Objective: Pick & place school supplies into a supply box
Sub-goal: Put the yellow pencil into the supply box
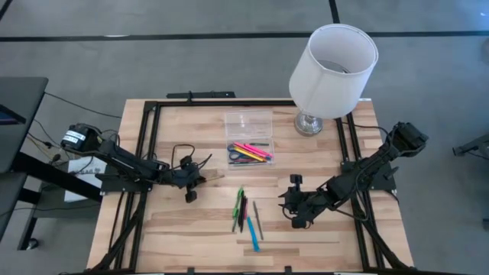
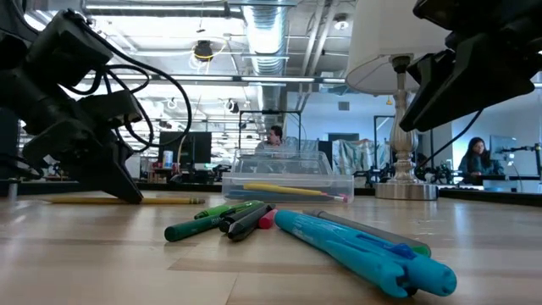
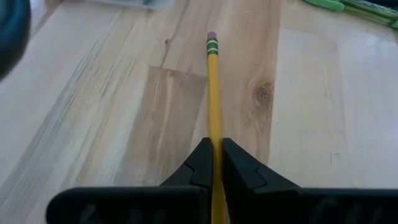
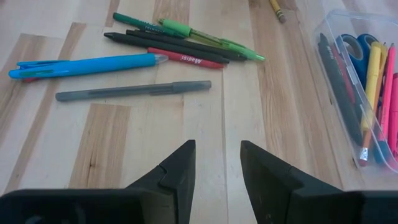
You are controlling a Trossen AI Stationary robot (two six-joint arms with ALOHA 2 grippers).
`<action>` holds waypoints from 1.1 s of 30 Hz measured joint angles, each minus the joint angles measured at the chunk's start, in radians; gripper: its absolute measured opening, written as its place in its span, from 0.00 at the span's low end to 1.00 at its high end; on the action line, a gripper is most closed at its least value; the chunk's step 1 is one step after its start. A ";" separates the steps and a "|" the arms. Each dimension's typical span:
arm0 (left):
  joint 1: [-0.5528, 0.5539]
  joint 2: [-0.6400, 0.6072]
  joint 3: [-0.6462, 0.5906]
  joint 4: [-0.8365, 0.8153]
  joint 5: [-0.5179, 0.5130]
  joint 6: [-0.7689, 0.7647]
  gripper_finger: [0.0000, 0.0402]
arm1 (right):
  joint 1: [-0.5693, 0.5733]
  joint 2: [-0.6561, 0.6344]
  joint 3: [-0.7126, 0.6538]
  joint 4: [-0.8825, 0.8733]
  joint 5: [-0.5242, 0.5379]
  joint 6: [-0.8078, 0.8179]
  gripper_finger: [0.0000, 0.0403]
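Left pincer (image 3: 216,163) hides yellow pencil's (image 3: 214,99) tip.

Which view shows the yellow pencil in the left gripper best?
Left wrist view: the left gripper is shut on the yellow pencil, eraser clear. High view shows only its eraser end; low view shows it lying flat; right wrist shows just the end.
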 joint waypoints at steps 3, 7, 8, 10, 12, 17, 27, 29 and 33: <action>-0.010 0.001 0.000 0.005 0.000 0.024 0.01 | 0.000 0.000 0.000 0.000 0.000 0.000 0.30; -0.022 0.001 0.000 0.005 0.000 0.025 0.01 | 0.000 0.000 0.000 0.000 0.000 0.000 0.30; -0.026 0.001 0.000 0.006 0.000 0.026 0.01 | 0.000 0.000 0.000 0.000 0.000 0.000 0.30; -0.033 0.001 0.000 0.015 0.002 0.038 0.01 | 0.000 0.000 0.000 0.000 0.000 0.000 0.30; -0.039 0.002 -0.001 0.039 0.017 0.055 0.01 | 0.000 0.000 0.000 0.000 0.000 0.000 0.30; -0.049 0.003 -0.001 0.099 0.076 0.094 0.01 | 0.000 0.000 0.000 0.000 0.000 0.000 0.30; -0.049 0.003 -0.002 0.166 0.117 0.127 0.01 | 0.000 0.000 0.000 0.000 0.000 0.000 0.30; -0.049 0.003 -0.002 0.183 0.123 0.133 0.01 | 0.000 0.000 0.000 0.000 0.000 0.000 0.30; -0.049 0.002 -0.001 0.208 0.123 0.139 0.01 | 0.000 0.000 0.000 0.000 0.000 0.000 0.30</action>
